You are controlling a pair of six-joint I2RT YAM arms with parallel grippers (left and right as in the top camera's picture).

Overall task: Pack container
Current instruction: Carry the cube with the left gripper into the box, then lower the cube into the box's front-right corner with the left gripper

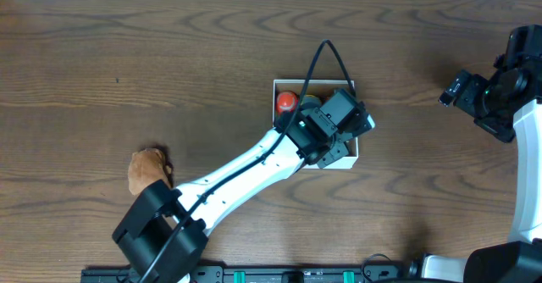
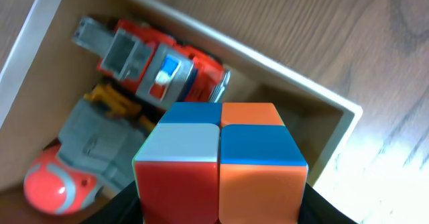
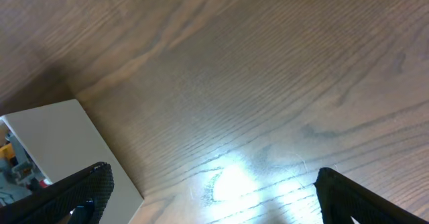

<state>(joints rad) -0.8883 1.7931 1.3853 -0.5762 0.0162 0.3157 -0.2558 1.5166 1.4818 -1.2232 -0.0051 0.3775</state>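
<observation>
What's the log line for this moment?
left hand: holding 2x2 puzzle cube over container | right hand: open, empty | container: toy truck inside

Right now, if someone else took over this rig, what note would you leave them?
Left gripper: fingers shut on a coloured cube, held above the box.
Right gripper: open, empty, over bare table beside the box.
Done: a red toy truck and a grey and yellow toy lie in the box.
Left: let the cube go into the box. A brown lump lies on the table outside it, probably next.
</observation>
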